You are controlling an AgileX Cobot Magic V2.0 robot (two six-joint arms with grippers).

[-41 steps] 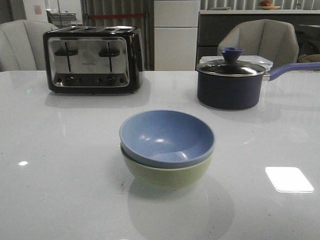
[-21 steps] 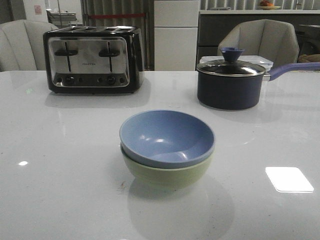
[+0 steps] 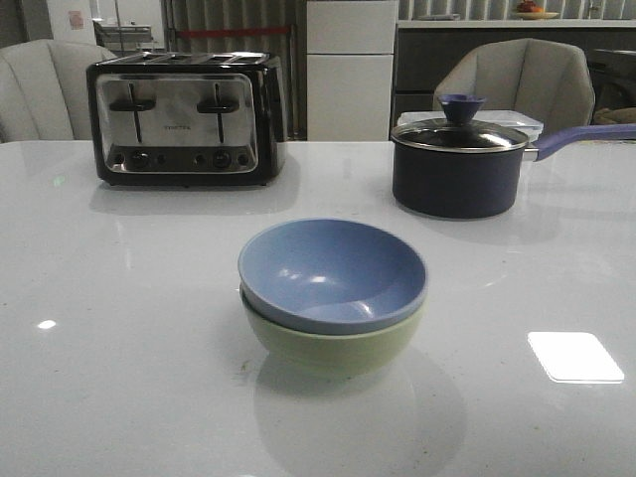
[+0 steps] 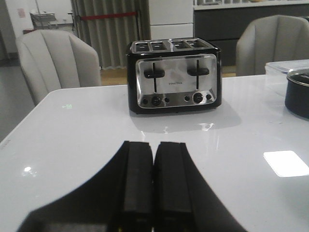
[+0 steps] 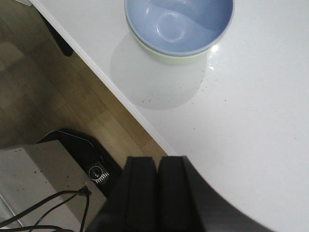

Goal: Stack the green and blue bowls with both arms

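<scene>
White table (image 3: 119, 378), blue bowl (image 3: 333, 270) nested in green bowl (image 3: 333, 346), left gripper (image 4: 153, 159) and right gripper (image 5: 158, 166) clenched, empty

The blue bowl (image 3: 333, 270) and green bowl (image 3: 333, 343) look matt and smooth. The table (image 3: 119, 378) is white and glossy. Behind the bowls, the toaster (image 3: 182, 119) has a shiny metal front.

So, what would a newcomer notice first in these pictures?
First the blue bowl nested in the green bowl, at the middle of the white table. Behind them stand a shiny toaster at the back left and a dark saucepan with its lid on at the back right.
</scene>
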